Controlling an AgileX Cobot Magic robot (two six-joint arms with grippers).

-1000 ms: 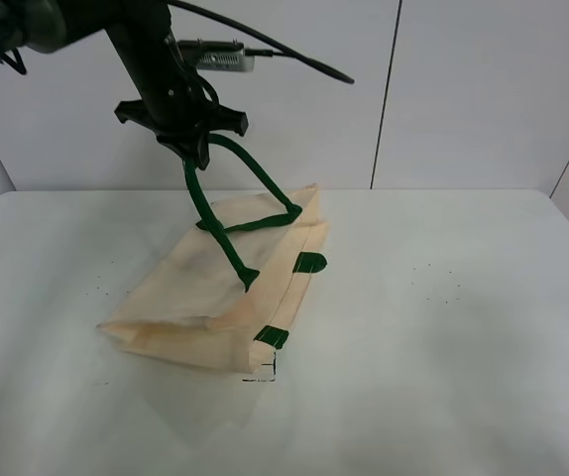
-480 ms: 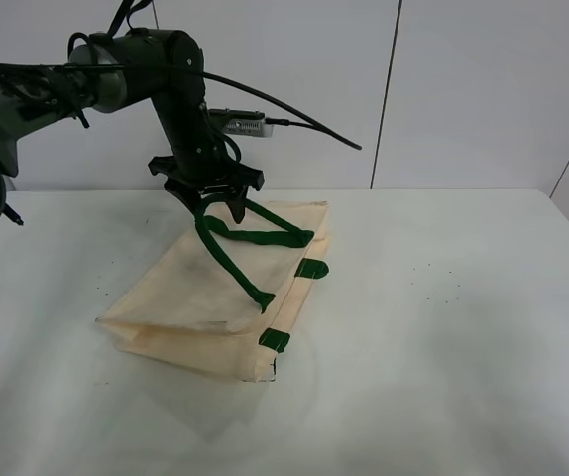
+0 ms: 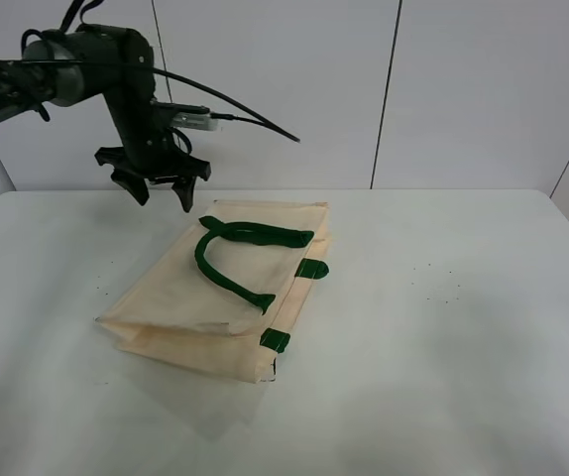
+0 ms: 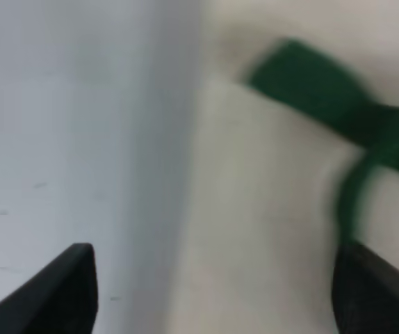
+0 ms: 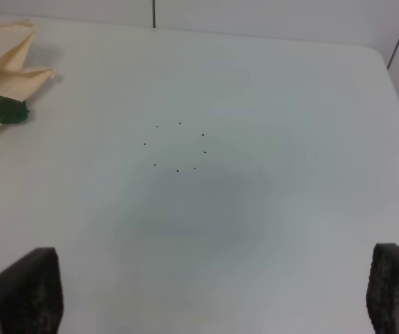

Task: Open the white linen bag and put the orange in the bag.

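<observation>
The white linen bag (image 3: 220, 293) lies flat on the table, its mouth toward the right. One dark green handle (image 3: 233, 250) lies in a loop on top of it. My left gripper (image 3: 164, 196) is open and empty, hovering just behind the bag's far left corner. The left wrist view is blurred and shows the open left gripper (image 4: 220, 296) over cream cloth (image 4: 269, 209) and a green strap (image 4: 324, 97). My right gripper (image 5: 206, 296) is open and empty over bare table, with the bag's corner (image 5: 5, 66) far off. The orange is out of view.
The white table (image 3: 443, 327) extends to the right and front of the bag. Several small dark dots (image 5: 178, 146) mark its surface. A white panelled wall (image 3: 463, 89) stands behind the table. The left arm's cable (image 3: 245, 114) hangs in the air above the bag's far end.
The left gripper let go of the green handle, which dropped onto the bag. The gripper then moved left and back, away from the bag. The lifted bag side has settled flat.
</observation>
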